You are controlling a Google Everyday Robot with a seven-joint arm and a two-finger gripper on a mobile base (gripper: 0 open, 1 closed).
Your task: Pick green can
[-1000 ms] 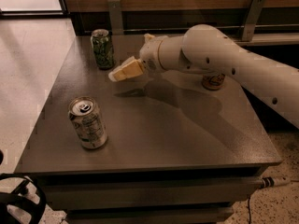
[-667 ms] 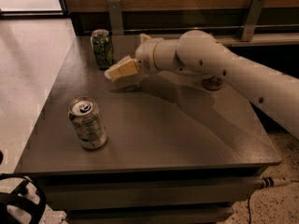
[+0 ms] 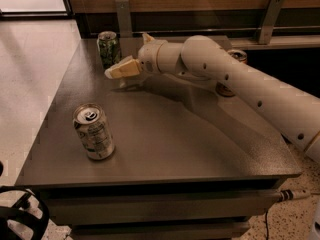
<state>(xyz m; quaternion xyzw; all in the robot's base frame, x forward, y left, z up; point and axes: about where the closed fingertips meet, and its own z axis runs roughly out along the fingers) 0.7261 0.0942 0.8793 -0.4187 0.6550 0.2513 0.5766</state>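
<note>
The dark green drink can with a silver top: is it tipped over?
No, the green can stands upright at the far edge of the grey table, the cream gripper close beside it.

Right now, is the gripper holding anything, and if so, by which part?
Nothing is held. The gripper hovers just short of the green can, which stands upright and ungripped near the far edge of the table.

no print readable on green can [image 3: 109, 48], none on silver-white can [image 3: 94, 132], gripper [image 3: 112, 72] just beside green can, at its 3 o'clock
</note>
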